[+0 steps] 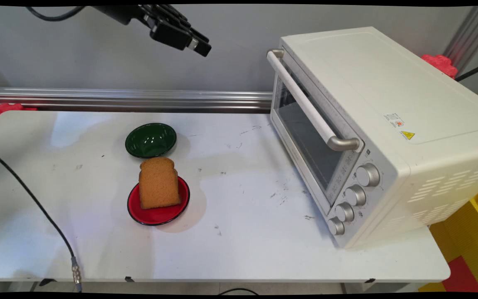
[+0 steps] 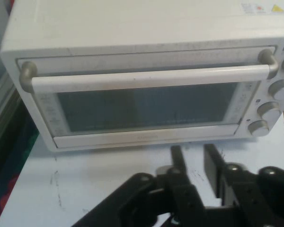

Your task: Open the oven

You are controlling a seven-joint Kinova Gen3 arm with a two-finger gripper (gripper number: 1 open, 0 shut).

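I am seeing the black two-finger gripper [image 1: 199,45] hanging at upper centre, narrowly parted, holding nothing, facing the closed white toaster oven [image 2: 142,71] filling frame right.

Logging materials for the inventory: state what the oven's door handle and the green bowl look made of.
Long white bar handle on the oven door: probably painted metal or plastic, matte, with brushed silver-grey end brackets. Small dark green bowl: glossy glazed ceramic or plastic, judging by highlights.
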